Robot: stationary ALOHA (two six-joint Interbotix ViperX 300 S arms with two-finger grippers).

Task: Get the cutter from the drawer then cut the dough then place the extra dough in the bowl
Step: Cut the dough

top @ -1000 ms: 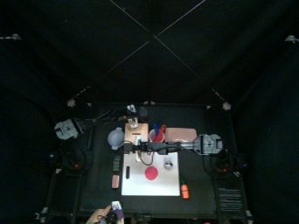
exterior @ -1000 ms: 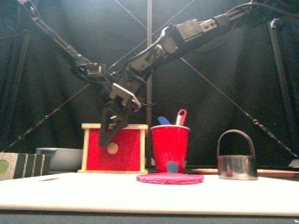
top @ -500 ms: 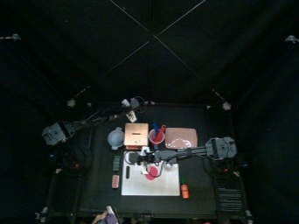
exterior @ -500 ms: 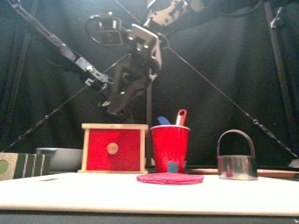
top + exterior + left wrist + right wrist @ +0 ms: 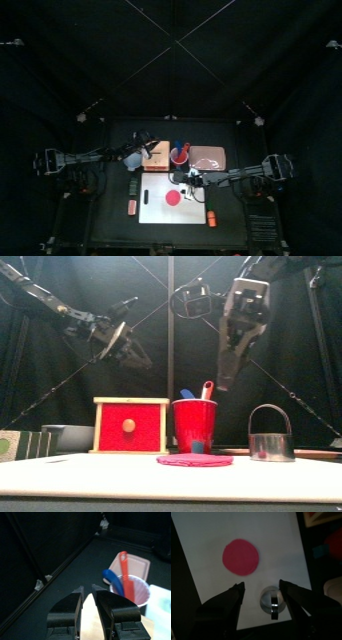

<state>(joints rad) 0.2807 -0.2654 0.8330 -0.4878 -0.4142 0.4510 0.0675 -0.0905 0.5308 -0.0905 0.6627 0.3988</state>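
The metal cutter point(image 5: 273, 436) stands upright on the white board point(image 5: 80, 478), right of the flat red dough disc point(image 5: 195, 460). Behind them are the wooden box with its red drawer front point(image 5: 131, 426) shut and the blue-grey bowl point(image 5: 132, 158) to its left. My right gripper point(image 5: 261, 586) hangs open high over the board, and the cutter point(image 5: 271, 598) and dough point(image 5: 241, 556) lie below it, untouched. In the front view the right gripper point(image 5: 223, 376) hangs well above the cutter. My left gripper point(image 5: 88, 589) is open and empty, raised above the box point(image 5: 156, 155).
A red cup point(image 5: 195, 424) with a blue and a red toy knife stands right of the box, and the pink tray point(image 5: 207, 157) lies right of the cup. An orange toy point(image 5: 210, 216) lies just off the board's front right, and a small red toy point(image 5: 131, 207) sits left of the board.
Both arms have risen from the box and drawn apart, left arm leftward, right arm rightward. The right jaws have spread wide. Cutter, dough and drawer have not moved.
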